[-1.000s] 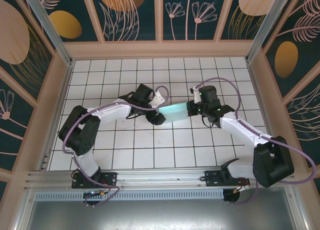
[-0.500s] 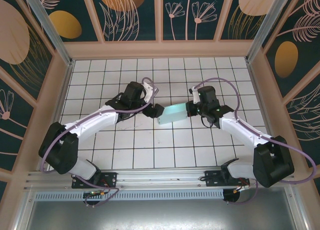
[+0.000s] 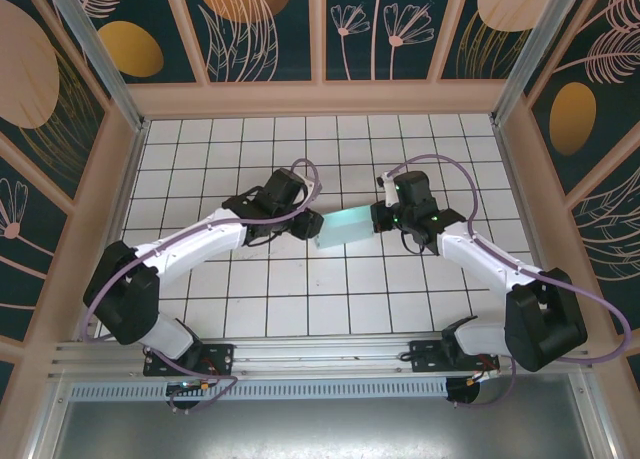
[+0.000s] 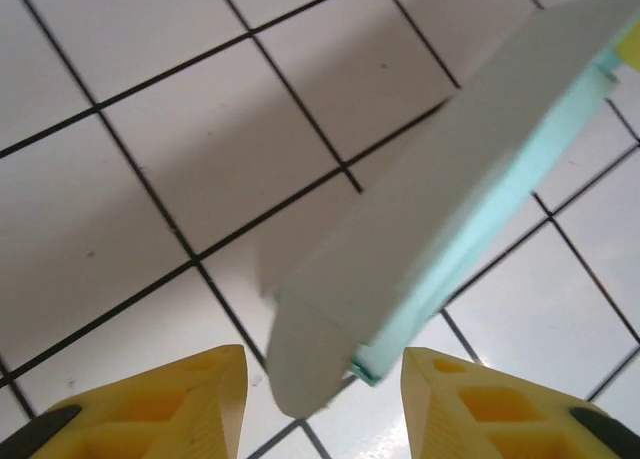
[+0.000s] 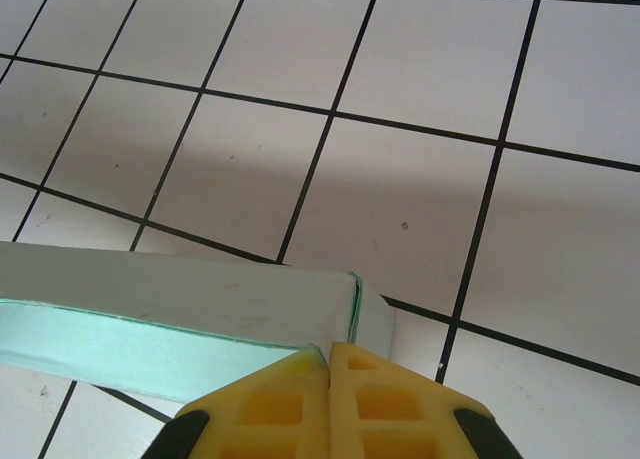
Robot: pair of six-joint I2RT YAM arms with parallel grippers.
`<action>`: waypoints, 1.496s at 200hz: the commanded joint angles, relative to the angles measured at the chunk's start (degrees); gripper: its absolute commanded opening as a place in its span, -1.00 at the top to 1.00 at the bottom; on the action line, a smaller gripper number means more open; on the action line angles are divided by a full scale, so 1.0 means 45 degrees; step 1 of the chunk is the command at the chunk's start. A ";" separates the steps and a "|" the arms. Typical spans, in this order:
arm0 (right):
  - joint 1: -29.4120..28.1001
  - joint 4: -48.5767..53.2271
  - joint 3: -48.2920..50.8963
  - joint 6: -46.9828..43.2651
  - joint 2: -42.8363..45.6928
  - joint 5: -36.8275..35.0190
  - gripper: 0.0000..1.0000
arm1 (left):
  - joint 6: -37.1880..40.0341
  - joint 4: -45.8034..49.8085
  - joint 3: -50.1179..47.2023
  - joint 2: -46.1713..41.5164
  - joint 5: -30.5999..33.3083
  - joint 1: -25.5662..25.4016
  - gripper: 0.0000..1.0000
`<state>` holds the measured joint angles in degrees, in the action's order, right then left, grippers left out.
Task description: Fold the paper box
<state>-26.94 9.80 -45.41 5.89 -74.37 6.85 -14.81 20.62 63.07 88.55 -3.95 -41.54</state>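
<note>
- mint-aqua paper box (image 3: pixel 345 225) held up off the white tiled table (image 3: pixel 250 309), near its middle, slanting between both arms.
- right gripper (image 5: pixel 330 354) clenched on the box's right end, seemingly as an anchor for folding.
- left gripper (image 4: pixel 322 364) with jaws apart, straddling the opposite corner, touching neither face as far as visible; probably lining up a pinch.
- counted: one box, two grippers, two arms.

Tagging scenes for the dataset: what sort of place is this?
Probably an enclosed robot test cell, not a home or shop: a white gridded tabletop, wood-framed walls with printed leaf panels, and an aluminium mounting rail along the near edge.
</note>
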 commanded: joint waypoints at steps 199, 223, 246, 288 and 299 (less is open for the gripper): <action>-0.0421 0.0947 -0.0260 -0.0157 -0.0173 -0.0019 1.00 | -0.0759 0.1805 0.1750 0.1037 0.0689 0.0028 0.68; -0.0420 0.0998 -0.0273 -0.0176 -0.0173 -0.0094 1.00 | -0.0767 0.1887 0.1719 0.1161 0.0430 0.0022 0.74; -0.0421 0.1022 -0.0358 -0.0176 -0.0175 -0.0125 1.00 | -0.0853 0.1829 0.1630 0.1064 0.0394 0.0011 0.75; -0.0439 0.1117 -0.0446 -0.0176 -0.0158 -0.0099 1.00 | -0.2107 0.1657 0.1814 0.1140 0.0584 -0.0001 0.98; -0.0469 0.1154 -0.0395 -0.0198 -0.0139 -0.0116 1.00 | -0.2570 0.1409 0.1758 0.1205 0.0190 0.0002 1.00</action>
<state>-28.23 11.40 -46.30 5.89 -74.41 6.90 -21.12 27.24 69.89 92.97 -1.19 -41.54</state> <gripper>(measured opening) 0.052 0.049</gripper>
